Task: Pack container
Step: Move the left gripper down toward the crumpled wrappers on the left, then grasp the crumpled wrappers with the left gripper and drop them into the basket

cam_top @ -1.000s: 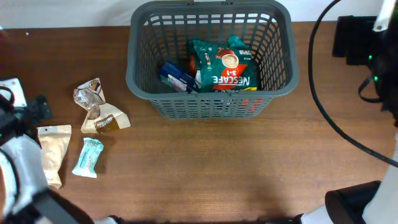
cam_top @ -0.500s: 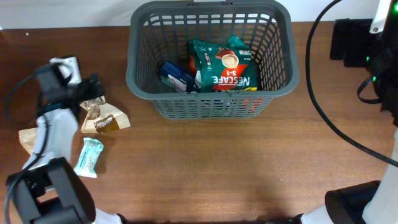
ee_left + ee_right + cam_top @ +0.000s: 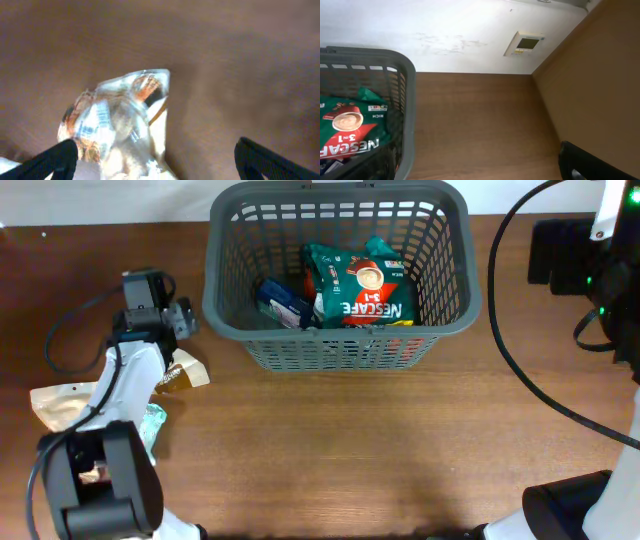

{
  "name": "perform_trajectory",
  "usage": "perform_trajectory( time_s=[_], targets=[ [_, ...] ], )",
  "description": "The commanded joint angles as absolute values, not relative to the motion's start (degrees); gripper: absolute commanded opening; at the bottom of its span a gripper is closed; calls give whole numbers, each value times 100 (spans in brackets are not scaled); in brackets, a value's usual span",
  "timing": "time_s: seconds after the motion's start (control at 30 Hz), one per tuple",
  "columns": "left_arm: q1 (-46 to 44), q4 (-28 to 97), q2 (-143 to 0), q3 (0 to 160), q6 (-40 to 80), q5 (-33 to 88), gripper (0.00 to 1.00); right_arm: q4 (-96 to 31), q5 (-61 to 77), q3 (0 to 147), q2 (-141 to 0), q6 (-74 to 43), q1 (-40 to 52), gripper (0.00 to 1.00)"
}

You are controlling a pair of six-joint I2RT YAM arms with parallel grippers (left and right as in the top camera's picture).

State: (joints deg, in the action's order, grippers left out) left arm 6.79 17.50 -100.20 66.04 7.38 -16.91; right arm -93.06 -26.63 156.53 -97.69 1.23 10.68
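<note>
The dark grey slotted container point(image 3: 340, 345) stands at the back middle of the table and also shows in the right wrist view point(image 3: 407, 100). Inside lie a green Nescafe packet point(image 3: 360, 285) and a blue packet point(image 3: 285, 302). My left gripper point(image 3: 165, 320) is open, just left of the container. It hovers over a clear crinkled packet point(image 3: 115, 112), which lies between and ahead of the fingers, untouched. My right gripper point(image 3: 562, 250) is at the back right, away from the container. Both of its fingers show, set wide, with nothing in it.
A brown and cream packet point(image 3: 182, 373) lies beside the left arm. A beige pouch point(image 3: 55, 405) and a teal packet point(image 3: 152, 420), partly under the arm, lie at the left. Black cables run along the right side point(image 3: 520, 370). A wall borders the table's back point(image 3: 460, 35).
My left arm swung from the front left corner up to the crinkled packet near the container. The beige pouch shifted left and turned. The right arm barely moved.
</note>
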Motion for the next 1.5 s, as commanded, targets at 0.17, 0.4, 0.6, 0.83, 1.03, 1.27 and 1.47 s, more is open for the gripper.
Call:
perform_trajectory(
  time_s=[0.17,0.4,0.6,0.83,1.03,1.27,1.47],
  targets=[
    [812,1935,-10226,6659,1109,-2443,95,-9306,-2593,15666,-9749,34,1048,99],
    [991,1734,-10803,6659,1531,-1988,95,-9334,-2504,15666,-9747,34,1048,99],
    [991,1380,-11115,6659,1627,-1837,95,-9327,-2502,15666,-9747,32,1048,99],
    [991,1063,-11544,6659,1629,-1793,79,-9327,-2504,15666,-9747,34,1048,99],
    [991,1079,-11852,6659,1623,-1800,45,-9325,-2504,15666,-9747,34,1048,99],
    [991,1120,-11555,6997,351,-1855,2,-9319,-2506,15666,-9747,34,1048,99],
    [1002,746,-10650,8733,-1402,-2296,2,-9303,-2504,15666,-9747,34,1048,99]
  ],
)
